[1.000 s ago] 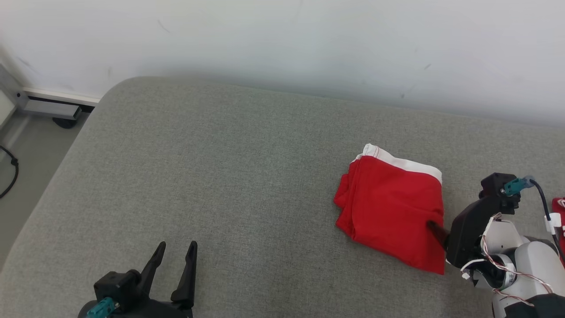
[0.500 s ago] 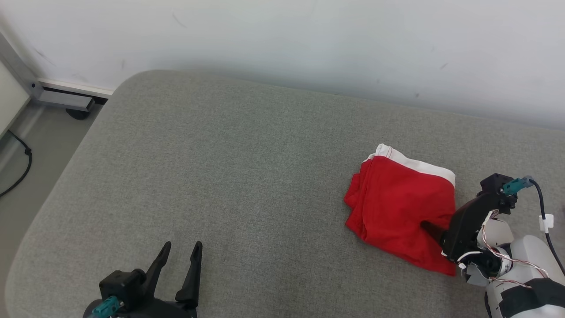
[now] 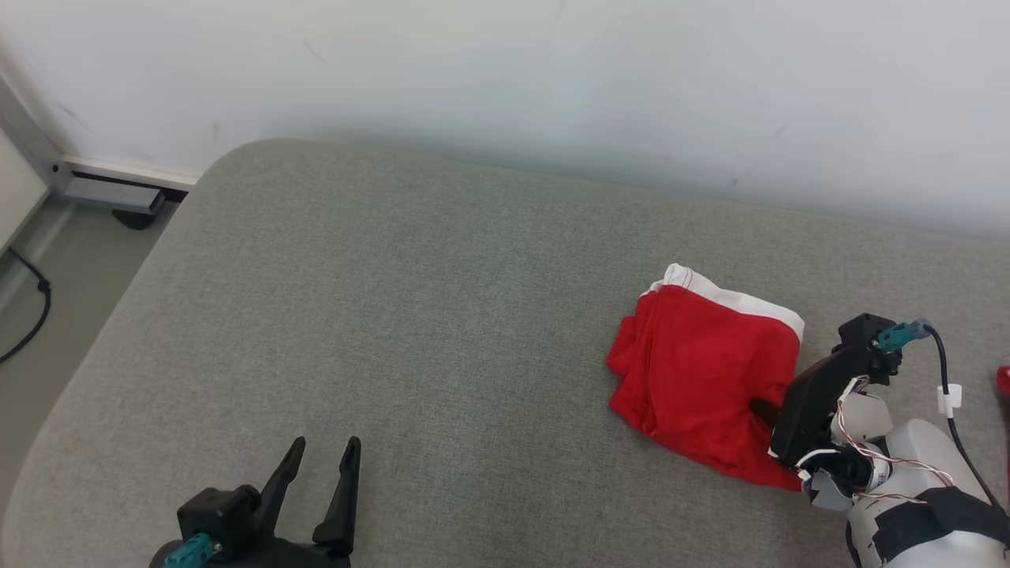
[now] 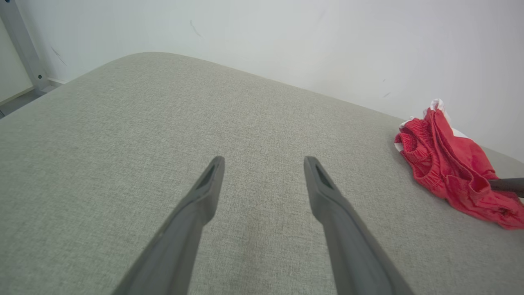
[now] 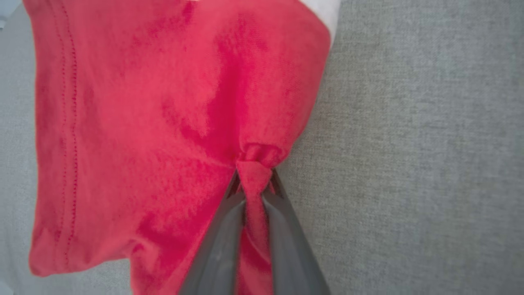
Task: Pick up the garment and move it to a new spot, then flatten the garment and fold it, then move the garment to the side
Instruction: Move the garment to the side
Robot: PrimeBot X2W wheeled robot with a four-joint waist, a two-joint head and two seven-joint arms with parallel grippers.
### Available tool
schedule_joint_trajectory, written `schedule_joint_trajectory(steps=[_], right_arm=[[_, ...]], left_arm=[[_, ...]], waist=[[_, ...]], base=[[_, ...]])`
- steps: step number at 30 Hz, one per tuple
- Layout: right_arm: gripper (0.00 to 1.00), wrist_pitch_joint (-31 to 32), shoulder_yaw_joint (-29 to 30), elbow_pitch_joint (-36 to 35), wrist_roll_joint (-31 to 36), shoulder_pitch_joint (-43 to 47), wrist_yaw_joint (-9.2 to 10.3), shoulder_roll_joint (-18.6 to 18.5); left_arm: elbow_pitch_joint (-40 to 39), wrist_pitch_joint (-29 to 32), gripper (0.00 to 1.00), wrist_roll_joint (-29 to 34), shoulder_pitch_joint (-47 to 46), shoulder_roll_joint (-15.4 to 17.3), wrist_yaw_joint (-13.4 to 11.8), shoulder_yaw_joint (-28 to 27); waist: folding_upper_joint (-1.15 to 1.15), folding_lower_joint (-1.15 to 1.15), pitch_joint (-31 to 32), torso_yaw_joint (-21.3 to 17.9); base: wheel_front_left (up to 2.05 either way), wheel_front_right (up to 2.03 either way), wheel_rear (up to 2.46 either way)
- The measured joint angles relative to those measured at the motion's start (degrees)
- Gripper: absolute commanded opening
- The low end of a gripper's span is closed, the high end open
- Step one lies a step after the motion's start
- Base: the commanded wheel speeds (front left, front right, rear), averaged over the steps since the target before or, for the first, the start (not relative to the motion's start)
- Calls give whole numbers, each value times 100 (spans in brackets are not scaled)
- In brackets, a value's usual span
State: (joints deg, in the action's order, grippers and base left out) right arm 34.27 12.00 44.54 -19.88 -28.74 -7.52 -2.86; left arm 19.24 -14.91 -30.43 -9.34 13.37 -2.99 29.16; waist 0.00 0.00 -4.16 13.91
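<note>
I've got the right claw [image 5: 254,184] pinched down on a bunched fold of the red garment [image 3: 702,379]. The garment sits folded on the right side of the gray fabric table [image 3: 394,315], white band toward the wall [image 3: 505,79]. My left claw [image 3: 326,443] hangs spread wide near the front left, holding nothing. The table's far-left corner is rounded, with floor [image 3: 31,260] past it. There's loads of bare fabric left of the garment.
</note>
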Motion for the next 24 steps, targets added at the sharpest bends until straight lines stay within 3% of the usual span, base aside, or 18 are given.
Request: schedule_joint_trajectory(steps=[9, 17, 24], right_arm=[[0, 308, -417, -492, -63, 196, 0, 3], [0, 1151, -754, -1873, 293, 682, 0, -10], [0, 1835, -869, -3217, 528, 1022, 0, -333]], left_arm=[[-38, 0, 100, -3, 85, 25, -23, -22], [-90, -1, 100, -20, 90, 30, -51, -49], [-100, -1, 100, -18, 60, 21, -51, -65]], waist=[[0, 0, 86, -263], [0, 0, 107, -662], [0, 0, 61, -1050]], base=[[0, 0, 0], [0, 0, 0], [0, 0, 0]])
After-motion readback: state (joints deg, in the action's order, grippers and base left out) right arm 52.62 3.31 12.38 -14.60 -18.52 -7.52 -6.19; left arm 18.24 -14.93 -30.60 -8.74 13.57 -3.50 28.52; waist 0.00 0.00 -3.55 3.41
